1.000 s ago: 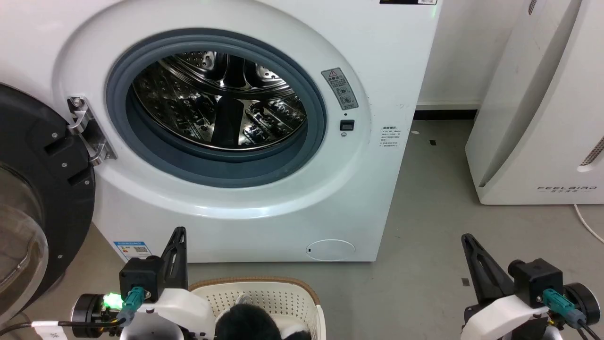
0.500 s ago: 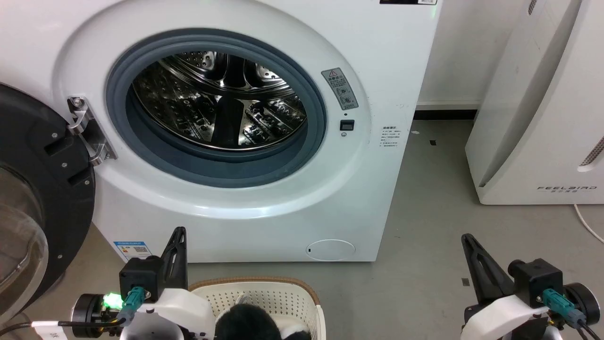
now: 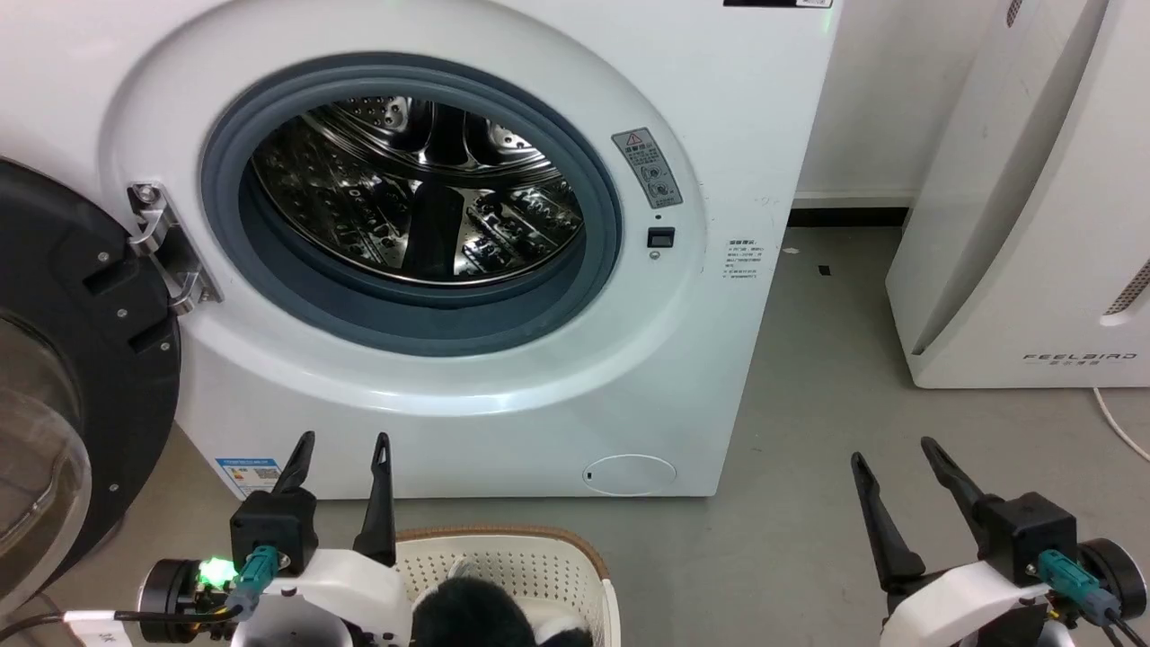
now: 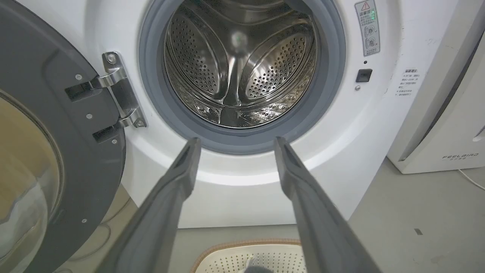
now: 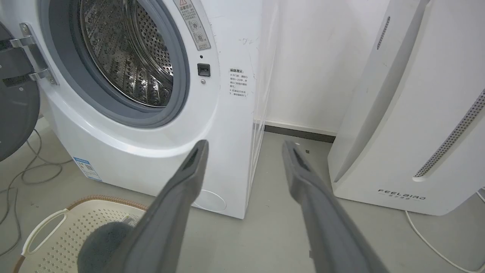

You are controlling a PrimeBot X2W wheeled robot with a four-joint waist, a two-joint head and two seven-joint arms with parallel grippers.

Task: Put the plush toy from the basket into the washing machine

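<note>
In front of the white washing machine [image 3: 719, 108], we hold both arms low, left gripper [image 3: 346, 438] and right gripper [image 3: 891, 449] each spread open and empty; the fluffy black plush toy [image 3: 472, 611] sits in the perforated cream basket [image 3: 539, 532]

Bright, even indoor light, faint soft shadows on the floor [image 3: 809, 404], glints in the washing machine [image 3: 719, 135] drum, head view sharp, wrist views softer, edges bowed, near jaws blurred.
</note>
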